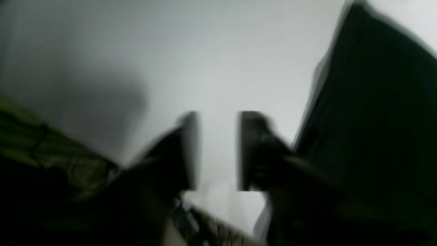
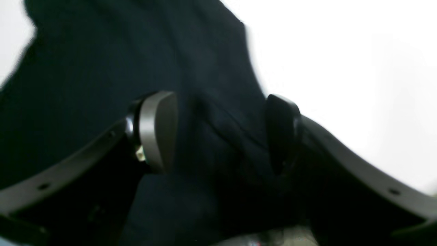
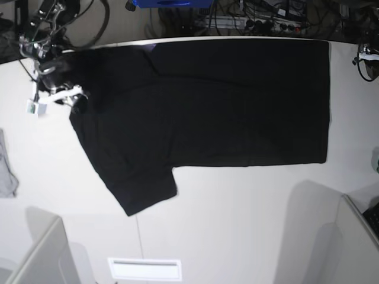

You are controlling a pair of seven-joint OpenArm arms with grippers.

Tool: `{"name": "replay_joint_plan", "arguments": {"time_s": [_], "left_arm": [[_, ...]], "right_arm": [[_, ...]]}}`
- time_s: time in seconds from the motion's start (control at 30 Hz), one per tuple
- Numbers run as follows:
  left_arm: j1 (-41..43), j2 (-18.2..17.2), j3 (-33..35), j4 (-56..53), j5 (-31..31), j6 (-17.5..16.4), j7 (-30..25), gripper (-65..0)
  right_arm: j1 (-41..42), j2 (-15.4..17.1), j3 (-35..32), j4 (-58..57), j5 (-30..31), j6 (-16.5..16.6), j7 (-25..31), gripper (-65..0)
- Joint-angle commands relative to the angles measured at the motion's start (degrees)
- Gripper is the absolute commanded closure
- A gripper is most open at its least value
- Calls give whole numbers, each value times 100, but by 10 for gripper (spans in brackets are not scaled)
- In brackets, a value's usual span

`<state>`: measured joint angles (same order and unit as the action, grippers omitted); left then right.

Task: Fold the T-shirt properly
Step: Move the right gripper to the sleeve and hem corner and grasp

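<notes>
The black T-shirt (image 3: 225, 100) lies spread flat and sideways on the white table (image 3: 237, 219), plain side up. Its hem is at the right and one sleeve (image 3: 145, 189) points toward the front. My right gripper (image 2: 220, 131) is open over the shirt's left end, with dark cloth lying below and between its wide-apart fingers (image 2: 158, 130). In the base view that arm (image 3: 56, 83) is at the table's far-left corner. My left gripper (image 1: 218, 150) is blurred and slightly open over bare table, holding nothing, with the shirt (image 1: 375, 119) to its right.
A small grey cloth (image 3: 7, 168) lies at the table's left edge. Grey partitions stand at the front left (image 3: 35, 254) and front right (image 3: 355, 236). Cables and gear (image 3: 260, 15) sit beyond the back edge. Part of the left arm (image 3: 367, 59) shows at the right edge.
</notes>
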<state>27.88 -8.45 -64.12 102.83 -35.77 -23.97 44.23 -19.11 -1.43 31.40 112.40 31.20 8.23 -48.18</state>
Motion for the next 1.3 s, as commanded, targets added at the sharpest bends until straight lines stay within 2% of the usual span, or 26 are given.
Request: {"name": "replay_joint_plan", "arguments": {"time_s": [0.0,0.1,0.17,0.27,0.57,0.63,0.77,0.87,0.97,1.13,1.27], "left_arm": [[39,-83,-45,175,-41,1,-111,-15],[-41,-100,192,245,-41,1,-111,0],[-49,-109,368,245,-41,1,-111,0],[-76,-109,535,245,-41,1,-111,0],[-32,-162,561,245,-32,1,-111,0],[-32,-223,561,227,-32,1,-111,0],[-32,-223,552,245,-32,1,-111,0],[-23,-223,544,245,-32,1,-111,0],[-23,-223,535,227,-32,1,-111,0],[39,-223,535,236,-32,1,-119,0],[21,-223,535,236,-32,1,-119,0]], "right_arm": [[184,68,-58,114,58,34,119,-377],[711,315,-410,35,49,34,14,-377],[1212,587,-683,-238,49,34,-241,-377],[2012,807,-823,-906,49,34,-610,-377],[4166,1132,-876,-4036,49,52,-566,-380],[4527,1194,-1175,-4704,49,61,-267,-381],[5274,1501,-2520,-6304,58,61,902,-383],[5845,1510,-3179,-7570,67,69,1667,-386],[6232,1493,-3636,-8370,58,69,2203,-420],[6443,1466,-4665,-8800,58,69,2651,-425],[6347,1378,-4832,-8827,67,69,2660,-420]]}}
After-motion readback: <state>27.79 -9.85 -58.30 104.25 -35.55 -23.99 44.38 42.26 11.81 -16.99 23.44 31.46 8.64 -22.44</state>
